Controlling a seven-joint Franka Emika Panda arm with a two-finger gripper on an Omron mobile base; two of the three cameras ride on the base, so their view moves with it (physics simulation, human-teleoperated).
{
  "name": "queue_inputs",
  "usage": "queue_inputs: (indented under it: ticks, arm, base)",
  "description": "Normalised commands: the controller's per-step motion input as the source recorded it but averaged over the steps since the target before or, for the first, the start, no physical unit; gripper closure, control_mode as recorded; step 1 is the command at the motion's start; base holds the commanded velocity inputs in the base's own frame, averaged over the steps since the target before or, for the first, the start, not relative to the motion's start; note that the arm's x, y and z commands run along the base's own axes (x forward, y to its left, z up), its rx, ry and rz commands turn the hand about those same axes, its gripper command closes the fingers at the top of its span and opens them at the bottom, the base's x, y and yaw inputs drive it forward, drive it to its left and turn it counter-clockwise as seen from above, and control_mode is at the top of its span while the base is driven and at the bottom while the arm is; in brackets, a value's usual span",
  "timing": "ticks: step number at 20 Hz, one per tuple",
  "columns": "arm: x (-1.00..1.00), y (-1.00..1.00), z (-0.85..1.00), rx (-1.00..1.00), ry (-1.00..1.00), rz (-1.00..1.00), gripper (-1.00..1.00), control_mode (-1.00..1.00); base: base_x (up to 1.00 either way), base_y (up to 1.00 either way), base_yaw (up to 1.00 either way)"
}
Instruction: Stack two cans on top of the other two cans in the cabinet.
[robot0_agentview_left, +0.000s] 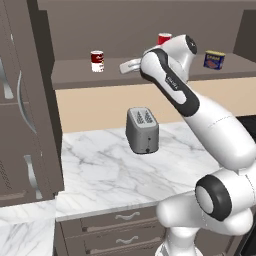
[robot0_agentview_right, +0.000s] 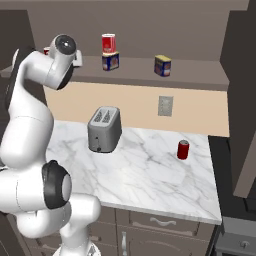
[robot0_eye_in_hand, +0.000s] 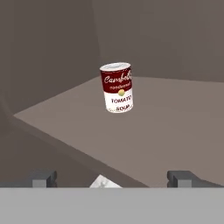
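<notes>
A dark red and white soup can (robot0_agentview_left: 97, 61) (robot0_eye_in_hand: 117, 87) stands upright on the cabinet shelf (robot0_agentview_left: 75, 76) (robot0_eye_in_hand: 175, 127) at its left part. My gripper (robot0_agentview_left: 123, 67) (robot0_eye_in_hand: 112, 179) is level with the shelf, a short way right of that can and pointing at it. The jaws are open, with nothing between the fingertips (robot0_eye_in_hand: 43, 178). A red can (robot0_agentview_right: 108, 43) (robot0_agentview_left: 164, 38) sits on top of a dark blue tin (robot0_agentview_right: 110, 61) further right. A second blue tin (robot0_agentview_right: 162, 65) (robot0_agentview_left: 214, 59) stands alone, nothing on it.
A grey toaster (robot0_agentview_left: 142, 130) (robot0_agentview_right: 104, 128) stands on the marble counter (robot0_agentview_left: 100, 170) below the shelf. A small red drink can (robot0_agentview_right: 183, 149) stands near the counter's right end. A tall door with curved handles (robot0_agentview_left: 20, 100) is at the left, with drawers (robot0_agentview_left: 125, 220) below the counter.
</notes>
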Motion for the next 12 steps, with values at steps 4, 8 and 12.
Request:
queue_inputs:
  ticks: [4,8,12]
  arm:
    - [0.08,0.44,0.00,0.01,0.00,0.13,-1.00,-1.00]
    - [0.08,0.28,0.00,0.00,0.00,0.01,-1.00,-1.00]
    - [0.07,0.20,0.00,0.00,0.03,0.00,-1.00,-1.00]
  base:
    - [0.00,0.00,0.00]
    - [0.00,0.00,0.00]
    - [0.00,0.00,0.00]
